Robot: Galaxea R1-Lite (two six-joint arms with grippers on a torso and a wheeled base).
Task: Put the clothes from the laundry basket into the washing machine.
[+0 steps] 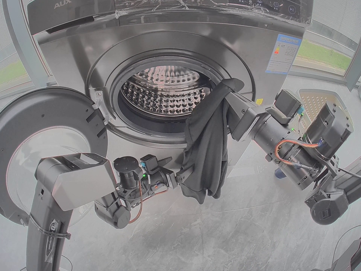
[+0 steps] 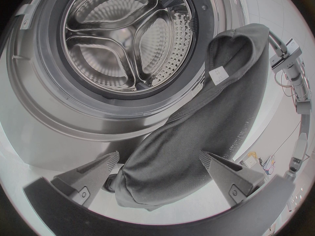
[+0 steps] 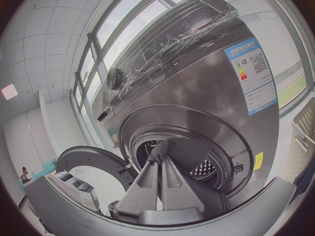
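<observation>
A black garment (image 1: 207,143) hangs in front of the right side of the washing machine's open drum (image 1: 165,91). My right gripper (image 1: 231,91) is shut on the garment's top, level with the drum opening's right rim; its closed fingers (image 3: 149,187) pinch the cloth (image 3: 187,151). My left gripper (image 1: 180,177) sits low by the garment's lower left edge. It stands open, and the cloth (image 2: 203,125) bulges between its spread fingers (image 2: 226,171). The drum (image 2: 124,40) holds no clothes that I can see. The laundry basket (image 1: 319,98) stands on the floor behind my right arm.
The machine's round door (image 1: 45,121) is swung wide open to the left, beside my left arm. Grey tiled floor (image 1: 233,230) lies in front of the machine. The basket's perforated wall (image 3: 302,138) is close to the machine's right side.
</observation>
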